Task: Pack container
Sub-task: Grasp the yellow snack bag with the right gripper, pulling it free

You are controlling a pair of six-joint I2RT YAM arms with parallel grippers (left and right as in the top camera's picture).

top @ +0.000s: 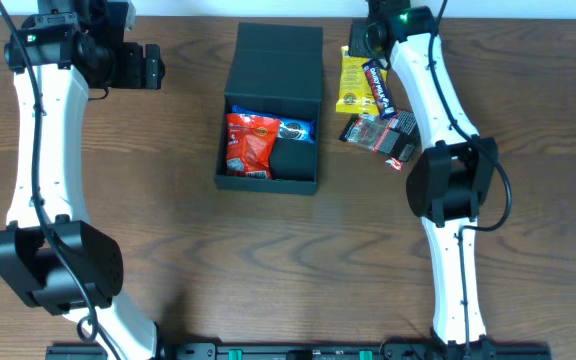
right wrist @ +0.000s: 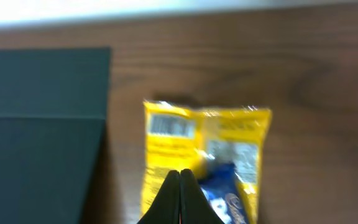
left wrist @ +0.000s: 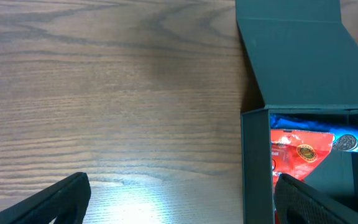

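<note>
The container (top: 268,182), a dark box, stands in the middle of the table with its flap lid (top: 280,60) laid open towards the back. Inside lie a red packet and a blue packet. My left gripper (top: 154,67) hangs open at the back left, apart from the box. In the left wrist view the container stands on the right, with the red packet (left wrist: 300,152) inside. My right gripper (right wrist: 180,173) is shut with nothing in it, just above a yellow packet (right wrist: 166,143).
To the right of the box lie the yellow packet (top: 352,85), a blue bar (top: 378,88) across it and a dark red-marked packet (top: 383,135). The blue bar (right wrist: 225,193) shows beside my right fingers. The table's back edge (right wrist: 179,12) is close behind.
</note>
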